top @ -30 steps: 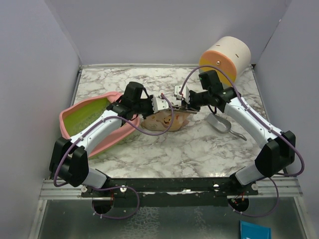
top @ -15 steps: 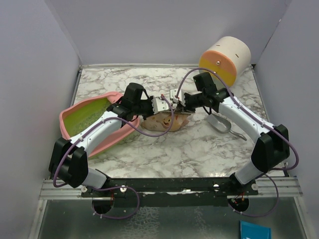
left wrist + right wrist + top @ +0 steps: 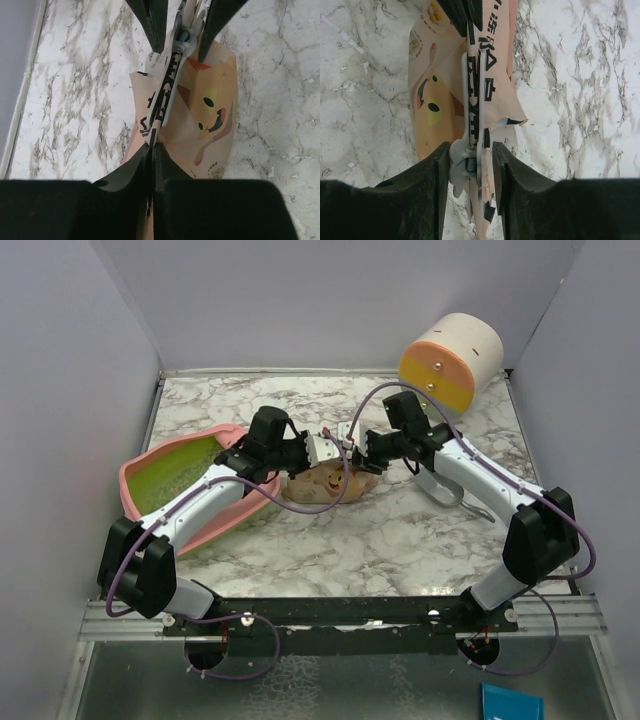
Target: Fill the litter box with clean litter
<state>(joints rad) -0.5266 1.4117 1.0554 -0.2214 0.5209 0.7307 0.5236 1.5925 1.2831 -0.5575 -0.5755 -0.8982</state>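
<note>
The tan cat-printed pouch (image 3: 325,483) lies mid-table, and its clean litter is hidden inside. A grey spring clip (image 3: 470,100) runs along the pouch's top fold. My left gripper (image 3: 151,148) is shut on one end of that fold. At the other end, my right gripper (image 3: 470,152) is open, its jaws on either side of the clip's hinge. One pad touches the hinge; the other stands off it. In the top view the two grippers nearly meet above the pouch (image 3: 343,444). The pink litter box (image 3: 150,462), yellow-green inside, sits tilted at the left under my left arm.
The round cream-orange-yellow drawer unit (image 3: 450,360) stands at the back right. A grey metal scoop (image 3: 442,488) lies on the marble under my right forearm. Grey walls close in the table on the left, back and right.
My right arm has slid left toward the left gripper, and its jaws have opened around the clip. The pouch has slackened. My left gripper keeps its hold.
</note>
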